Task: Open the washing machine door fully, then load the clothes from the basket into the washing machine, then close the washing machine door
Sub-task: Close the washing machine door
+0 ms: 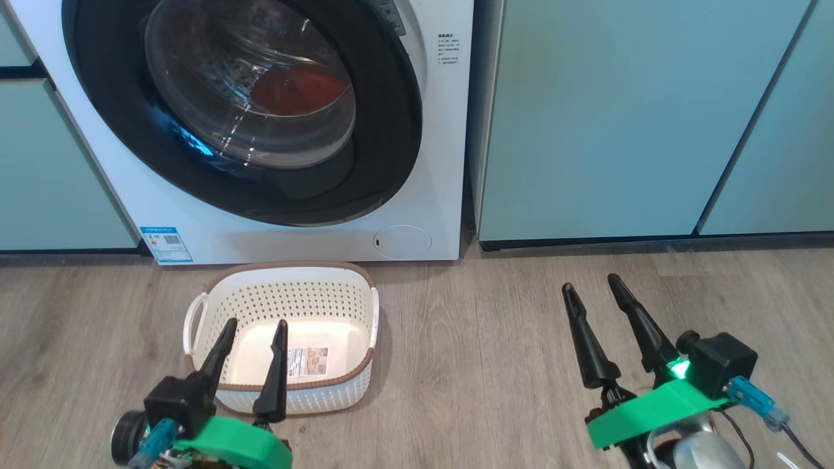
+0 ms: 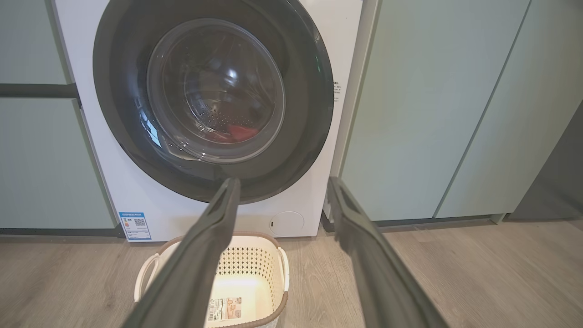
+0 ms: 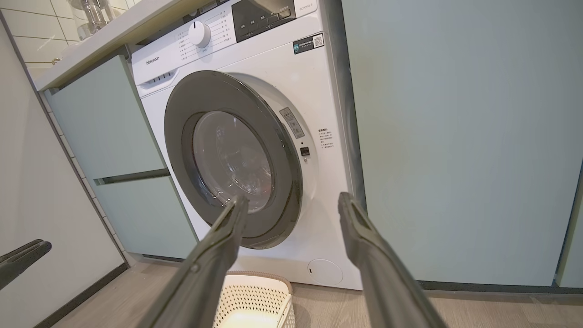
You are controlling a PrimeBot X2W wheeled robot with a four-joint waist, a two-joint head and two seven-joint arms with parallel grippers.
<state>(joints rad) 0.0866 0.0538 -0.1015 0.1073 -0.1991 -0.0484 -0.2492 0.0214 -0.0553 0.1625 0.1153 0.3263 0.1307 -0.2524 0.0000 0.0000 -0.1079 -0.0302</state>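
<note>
Between teal cabinets [image 1: 619, 117], Hisense washer [image 3: 255, 54], QR label [image 1: 166, 244] low left, red clothes [image 1: 303, 91] behind door [image 1: 391, 130]; stickered basket [image 1: 300, 293] near; left gripper [image 1: 256, 322], right gripper [image 1: 591, 281] jaws released.

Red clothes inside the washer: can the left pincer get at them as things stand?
Probably not. The clothes lie behind the glass of the door, which covers the opening. The left pincer, open, hangs low by the basket; the door would need swinging aside first.
</note>
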